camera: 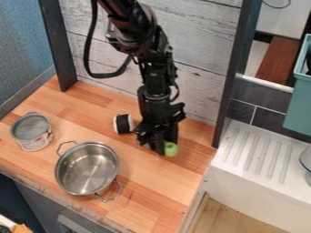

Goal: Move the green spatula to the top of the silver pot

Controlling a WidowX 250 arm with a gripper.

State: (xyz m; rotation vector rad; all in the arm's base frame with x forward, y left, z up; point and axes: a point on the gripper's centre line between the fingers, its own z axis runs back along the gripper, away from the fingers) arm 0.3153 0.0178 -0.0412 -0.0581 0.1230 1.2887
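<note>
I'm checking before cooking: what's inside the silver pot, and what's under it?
Only bare metal shows inside the pot. Its base covers the counter beneath, so anything under there can't be seen.

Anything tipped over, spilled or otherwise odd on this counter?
The small black-and-white cylinder beside the black pincer appears to lie on its side, round end facing sideways, as if tipped over. I see no spill.

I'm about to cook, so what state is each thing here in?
Pot: upright, uncovered, empty
Can: upright, can't tell if lidded
Green thing: at the gripper, can't tell if held
Teal bin: upright, open-topped
Black-and-white thing: on its side
</note>
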